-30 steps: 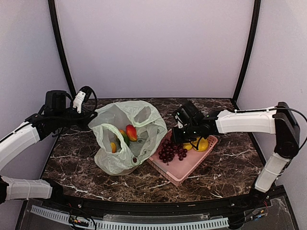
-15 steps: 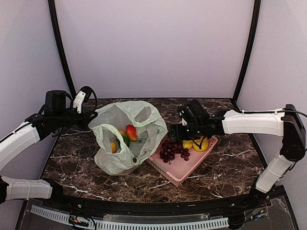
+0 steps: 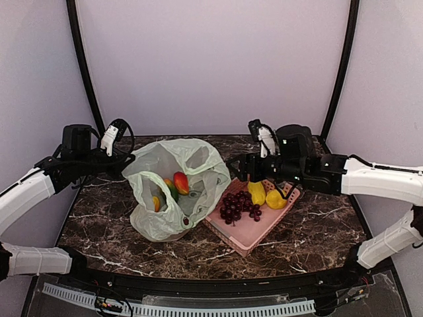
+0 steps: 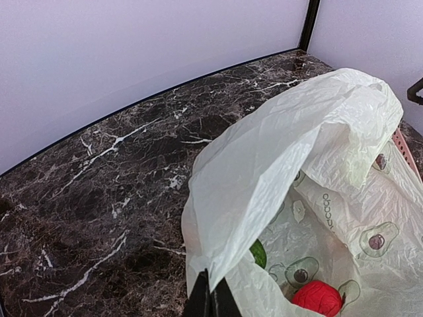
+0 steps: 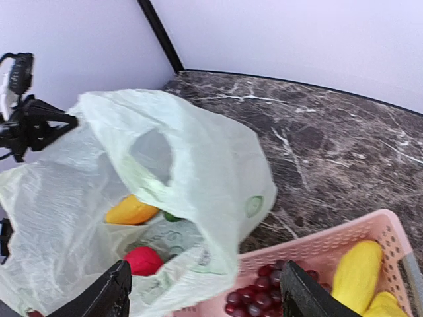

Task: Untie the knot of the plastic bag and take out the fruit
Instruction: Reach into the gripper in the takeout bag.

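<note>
The pale green plastic bag (image 3: 173, 191) sits left of centre with its mouth wide open; the knot is out of view. My left gripper (image 3: 123, 159) is shut on the bag's left rim, with plastic pinched between its tips (image 4: 210, 298). Fruit shows inside the bag: a red-green mango (image 3: 180, 182), a yellow piece (image 5: 132, 209), a red one (image 5: 143, 260) and a green one (image 4: 258, 253). My right gripper (image 3: 243, 166) hovers open and empty above the basket, its fingers (image 5: 109, 298) spread wide.
A pink slotted basket (image 3: 250, 239) lies right of the bag and touches it. It holds dark purple grapes (image 3: 236, 206) and two yellow pieces (image 3: 256, 193). Dark curved posts and pale walls ring the marble table (image 3: 310, 224).
My right gripper opened over the basket, left a yellow piece there, then rose and pulled back toward the rear. The left gripper and bag stayed put.
</note>
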`<control>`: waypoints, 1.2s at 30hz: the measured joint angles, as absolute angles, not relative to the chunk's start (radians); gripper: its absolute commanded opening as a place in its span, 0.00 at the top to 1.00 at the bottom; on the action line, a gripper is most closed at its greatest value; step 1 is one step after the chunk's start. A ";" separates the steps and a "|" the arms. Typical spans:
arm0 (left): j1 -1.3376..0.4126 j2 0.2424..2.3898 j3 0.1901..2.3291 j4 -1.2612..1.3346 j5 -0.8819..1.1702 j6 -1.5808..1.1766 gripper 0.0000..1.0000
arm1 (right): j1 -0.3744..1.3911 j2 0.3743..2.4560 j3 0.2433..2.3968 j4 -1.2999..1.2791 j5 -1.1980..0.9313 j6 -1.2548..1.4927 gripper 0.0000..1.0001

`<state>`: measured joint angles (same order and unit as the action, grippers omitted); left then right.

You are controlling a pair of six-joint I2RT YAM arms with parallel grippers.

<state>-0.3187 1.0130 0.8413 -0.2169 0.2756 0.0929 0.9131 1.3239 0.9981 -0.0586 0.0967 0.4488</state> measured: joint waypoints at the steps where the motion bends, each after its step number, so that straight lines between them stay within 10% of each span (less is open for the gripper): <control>1: -0.319 1.013 0.841 -0.217 0.277 0.093 0.99 | 0.936 1.325 1.004 -0.034 0.088 0.430 0.32; 9: -0.319 1.013 0.841 -0.215 0.284 0.093 0.99 | 1.096 1.537 1.205 0.022 0.061 0.309 0.49; 36: -0.319 0.990 0.841 -0.210 0.354 0.094 0.99 | 1.133 2.183 1.750 -0.255 -0.012 0.310 0.58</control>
<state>-0.3187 0.9897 0.8413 -0.2100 0.3538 0.0937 1.1328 2.1826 1.7500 -0.2550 -0.0116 0.3103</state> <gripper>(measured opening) 0.010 0.421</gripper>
